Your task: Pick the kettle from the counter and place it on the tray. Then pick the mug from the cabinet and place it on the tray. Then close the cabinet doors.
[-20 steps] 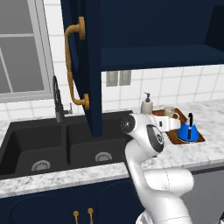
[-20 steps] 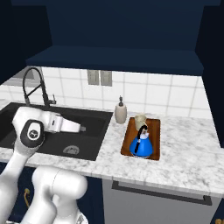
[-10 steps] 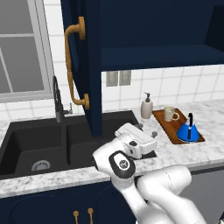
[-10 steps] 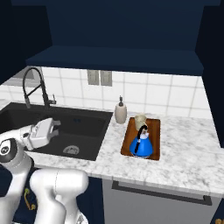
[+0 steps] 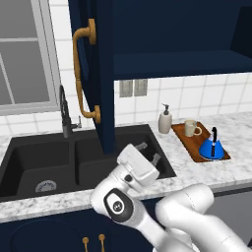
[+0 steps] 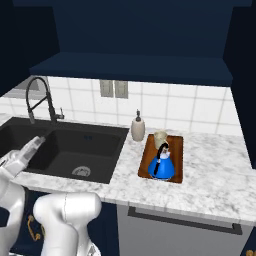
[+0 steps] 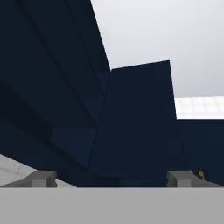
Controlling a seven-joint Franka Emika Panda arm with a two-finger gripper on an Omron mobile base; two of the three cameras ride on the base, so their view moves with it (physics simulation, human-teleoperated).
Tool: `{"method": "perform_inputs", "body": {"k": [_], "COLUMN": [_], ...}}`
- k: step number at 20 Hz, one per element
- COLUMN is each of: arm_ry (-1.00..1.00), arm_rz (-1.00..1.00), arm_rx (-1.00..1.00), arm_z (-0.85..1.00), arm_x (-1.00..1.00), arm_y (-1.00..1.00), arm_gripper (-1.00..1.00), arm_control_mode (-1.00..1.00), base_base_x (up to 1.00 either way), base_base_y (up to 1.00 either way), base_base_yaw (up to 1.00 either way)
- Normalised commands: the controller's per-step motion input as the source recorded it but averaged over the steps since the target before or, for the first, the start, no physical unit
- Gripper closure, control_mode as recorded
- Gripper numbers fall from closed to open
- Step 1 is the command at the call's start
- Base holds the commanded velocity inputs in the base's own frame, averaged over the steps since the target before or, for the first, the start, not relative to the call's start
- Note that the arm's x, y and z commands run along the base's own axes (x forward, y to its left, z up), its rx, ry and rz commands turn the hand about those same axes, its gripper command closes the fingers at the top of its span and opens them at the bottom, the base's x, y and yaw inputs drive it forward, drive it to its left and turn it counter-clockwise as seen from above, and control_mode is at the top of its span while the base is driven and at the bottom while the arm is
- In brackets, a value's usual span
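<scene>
Blue cone kettle [image 5: 212, 147] and cream mug [image 5: 191, 128] sit on reddish-brown wooden tray [image 5: 187, 143]. Two-finger gripper [image 5: 148, 153] hangs over the black sink [image 5: 29, 165], fingers spread, empty. Navy cabinet door [image 5: 93, 74] stands ajar.

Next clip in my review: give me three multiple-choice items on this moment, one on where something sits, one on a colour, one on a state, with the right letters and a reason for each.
1. Where does the mug stand?
A. in the sink
B. on the tray
C. on the cabinet shelf

2. What colour is the kettle?
A. blue
B. red
C. white

3. How is the cabinet door over the sink?
A. shut
B. taken off
C. swung open

Answers:
1 B: the mug rests on the wooden tray behind the kettle.
2 A: its cone-shaped body is bright blue under a black handle.
3 C: the door juts out toward the camera, its brass handle seen from the side, and the shelf shows beside it.
</scene>
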Motion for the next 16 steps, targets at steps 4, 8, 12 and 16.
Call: {"method": "perform_inputs", "body": {"k": [4, 8, 12, 16], "arm_ry": [0.15, 0.17, 0.15, 0.15], "arm_rz": [-0.12, -0.09, -0.05, -0.02], "arm_rx": [-0.24, -0.22, -0.18, -0.13], "arm_z": [0.19, 0.04, 0.00, 0.00], "arm_x": [0.00, 0.01, 0.09, 0.23], "arm_y": [1.00, 1.00, 0.96, 0.91], "arm_gripper": [-1.00, -1.00, -1.00, -1.00], "arm_control_mode": [-1.00, -1.00, -1.00, -1.00], "base_base_x": [0.00, 0.00, 0.00, 0.00], "base_base_y": [0.00, 0.00, 0.00, 0.00], "base_base_yaw": [0.00, 0.00, 0.00, 0.00]}}
